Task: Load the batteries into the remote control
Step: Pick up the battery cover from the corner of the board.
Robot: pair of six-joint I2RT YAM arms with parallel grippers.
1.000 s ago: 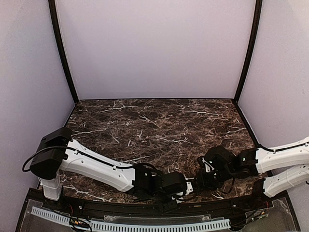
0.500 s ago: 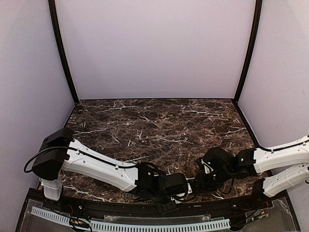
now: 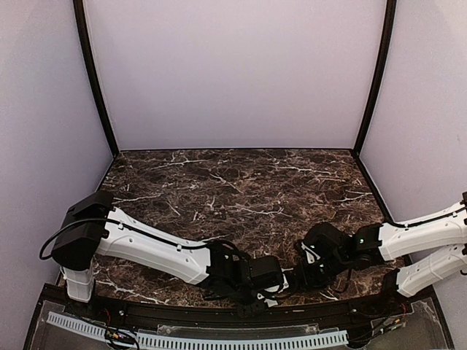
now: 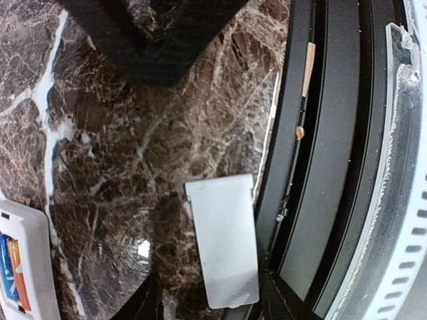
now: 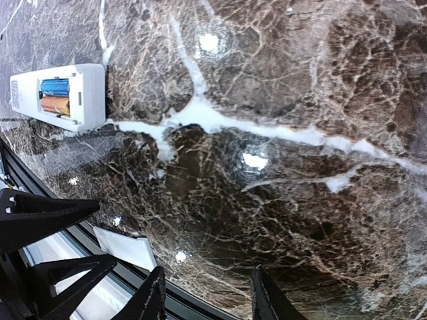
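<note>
The white remote control [image 5: 63,97] lies back-up on the marble, its compartment uncovered. The batteries sit in it side by side, one blue [image 5: 55,87] and one orange [image 5: 55,105]; the left wrist view catches them at its lower left edge [image 4: 12,267]. A flat white cover plate [image 4: 223,240] rests on the table against the black front rim. My left gripper [image 4: 210,300] straddles its near end, the right finger close to it and a gap at the left. My right gripper [image 5: 207,293] is open over bare marble, right of the remote.
A black raised rim [image 4: 320,167] and a clear plastic strip [image 4: 400,133] run along the table's near edge, right beside the cover plate [image 5: 127,248]. In the top view both wrists [image 3: 255,275] [image 3: 321,255] crowd together at the front middle and hide the remote.
The left arm has shifted only slightly. The right wrist has edged slightly left.
</note>
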